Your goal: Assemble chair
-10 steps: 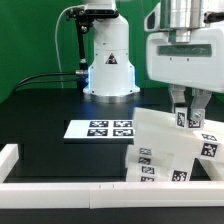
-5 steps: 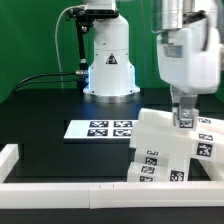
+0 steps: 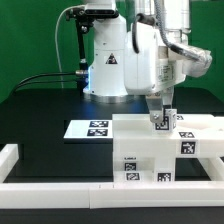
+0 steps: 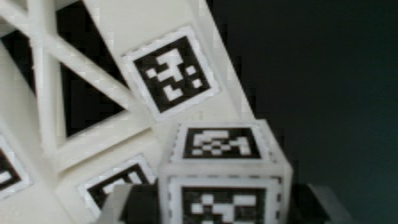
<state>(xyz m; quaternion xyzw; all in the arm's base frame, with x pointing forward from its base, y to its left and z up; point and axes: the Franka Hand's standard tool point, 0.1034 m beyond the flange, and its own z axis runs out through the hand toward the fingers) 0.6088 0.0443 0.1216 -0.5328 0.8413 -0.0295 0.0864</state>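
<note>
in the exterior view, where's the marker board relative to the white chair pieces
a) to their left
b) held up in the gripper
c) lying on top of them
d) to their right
a: the marker board lies flat at the exterior view's left of the chair, with one end tucked behind the chair.

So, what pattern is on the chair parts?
The white chair carries black-and-white square tags; the wrist view shows them best.

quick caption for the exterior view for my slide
Panda gripper clamped on a small tagged cube atop the white chair, marker board beside it
</note>
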